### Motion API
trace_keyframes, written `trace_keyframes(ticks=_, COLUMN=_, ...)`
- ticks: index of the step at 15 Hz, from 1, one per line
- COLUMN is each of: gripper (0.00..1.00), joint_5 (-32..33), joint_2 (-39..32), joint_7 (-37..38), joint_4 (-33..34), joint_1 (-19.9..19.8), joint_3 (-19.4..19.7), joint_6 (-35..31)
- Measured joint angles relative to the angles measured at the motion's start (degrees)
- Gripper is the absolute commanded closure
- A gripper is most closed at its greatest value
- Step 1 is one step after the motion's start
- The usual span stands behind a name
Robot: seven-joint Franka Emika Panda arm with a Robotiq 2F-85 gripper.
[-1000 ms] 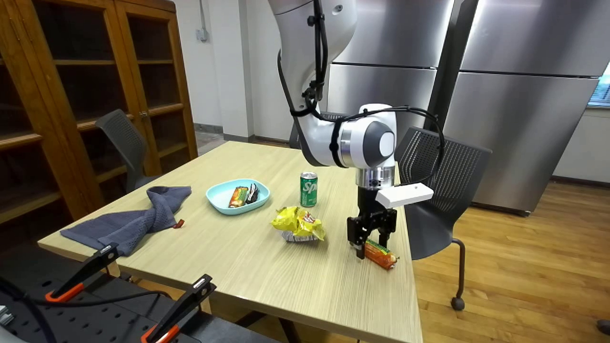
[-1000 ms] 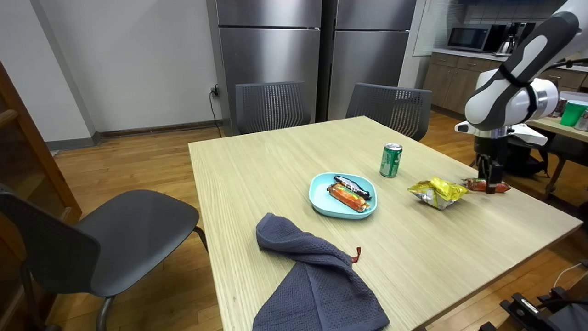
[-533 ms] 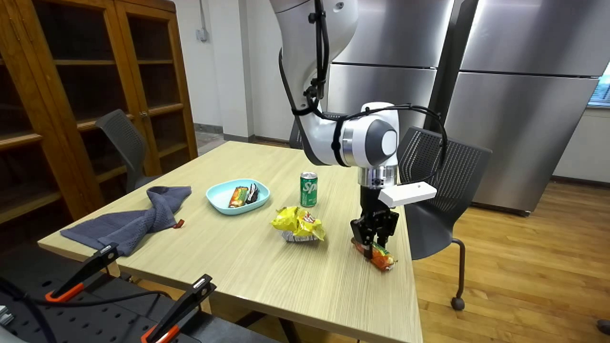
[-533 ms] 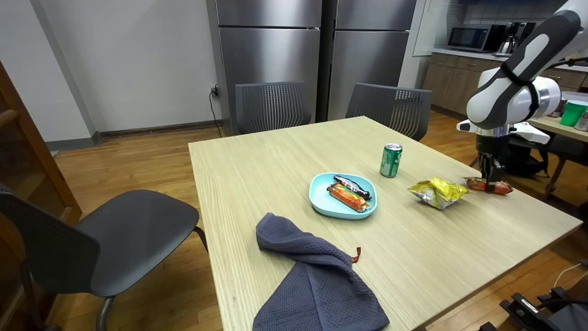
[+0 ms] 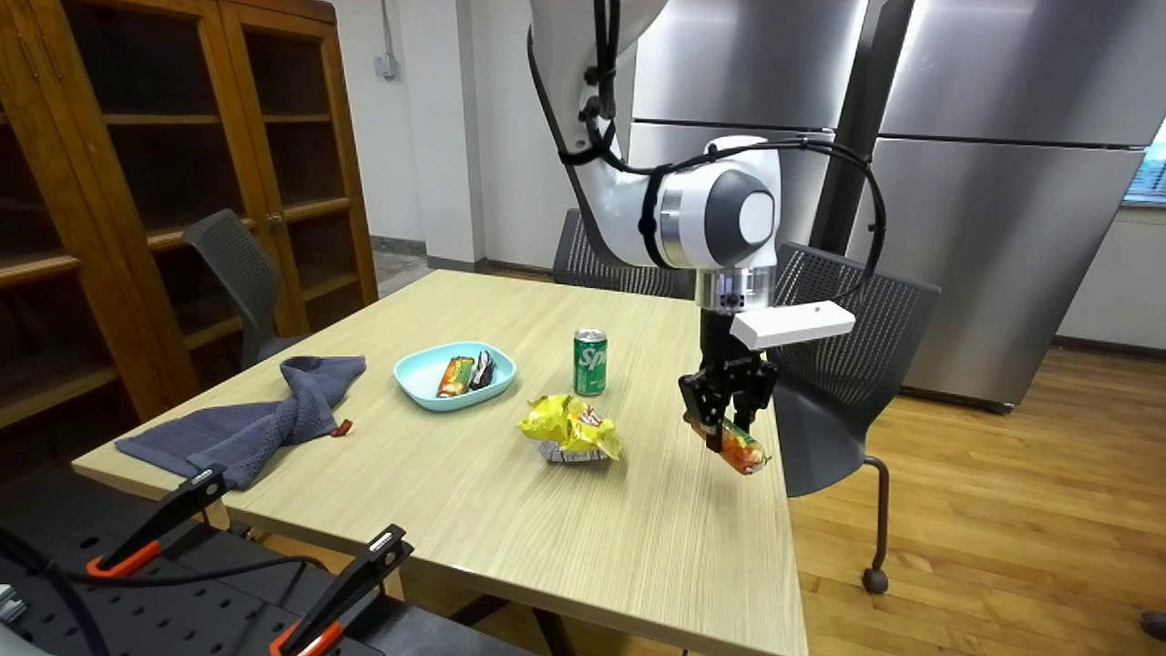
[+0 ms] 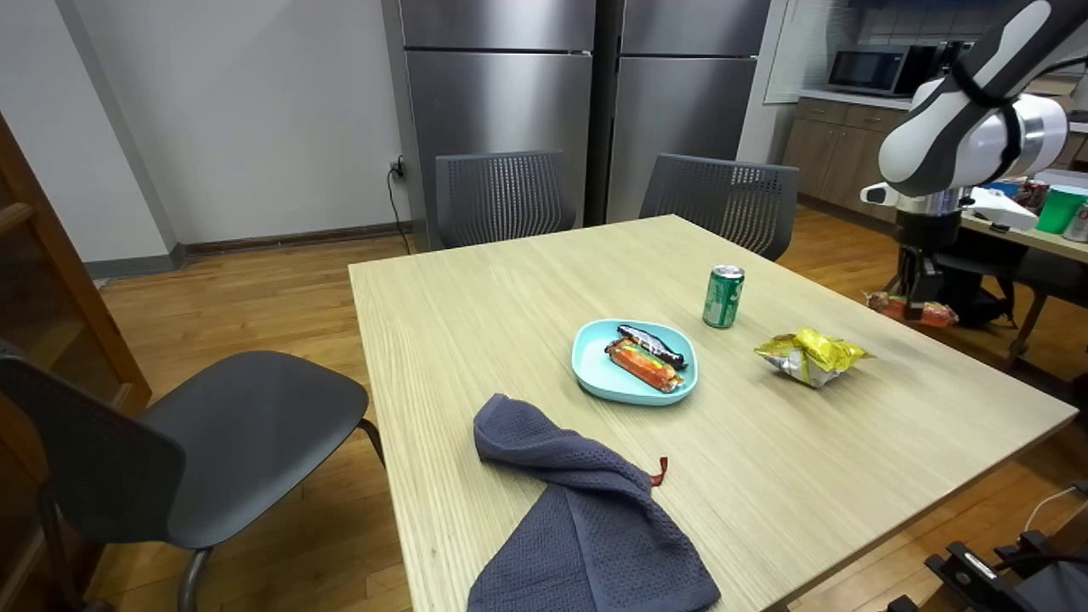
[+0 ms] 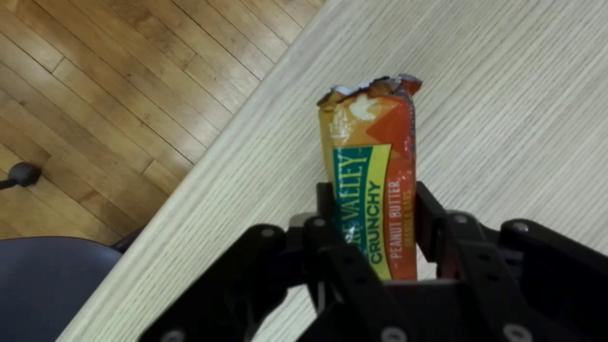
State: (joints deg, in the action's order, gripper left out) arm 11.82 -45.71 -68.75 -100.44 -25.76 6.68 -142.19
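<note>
Presently, one orange-wrapped, green-labelled, oblong granola bar (image 7: 373,190) was held in the part-closed black two-fingered gripper (image 5: 729,436), clear above the pale wood-grain table (image 5: 547,538), near the edge beside a dark-grey mesh chair (image 5: 847,392). Grasp and lift were judged done; release was judged outstanding.

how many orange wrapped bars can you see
2. One orange-wrapped bar is held in the gripper over the table; a second orange-wrapped bar lies in the blue plate, beside a dark-wrapped bar. Any under the towel would be hidden.
</note>
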Motion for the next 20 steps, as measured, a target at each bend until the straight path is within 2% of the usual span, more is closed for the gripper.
trace_keyframes(ticks=4, gripper=0.84, joint_5=-1.4, joint_2=4.7, joint_7=6.1, joint_4=-2.5, joint_1=2.0, joint_3=0.1, joint_6=0.9)
trace_keyframes(ticks=12, gripper=0.84, joint_5=-1.4, joint_2=11.7, joint_7=19.6, joint_4=-7.2, joint_1=9.4, joint_3=-0.1, joint_6=4.3)
trace_keyframes(ticks=20, gripper=0.84, joint_5=-1.3, joint_2=15.3, joint_7=29.1, joint_4=-10.9, joint_1=16.3, joint_3=-3.2, joint_6=5.6)
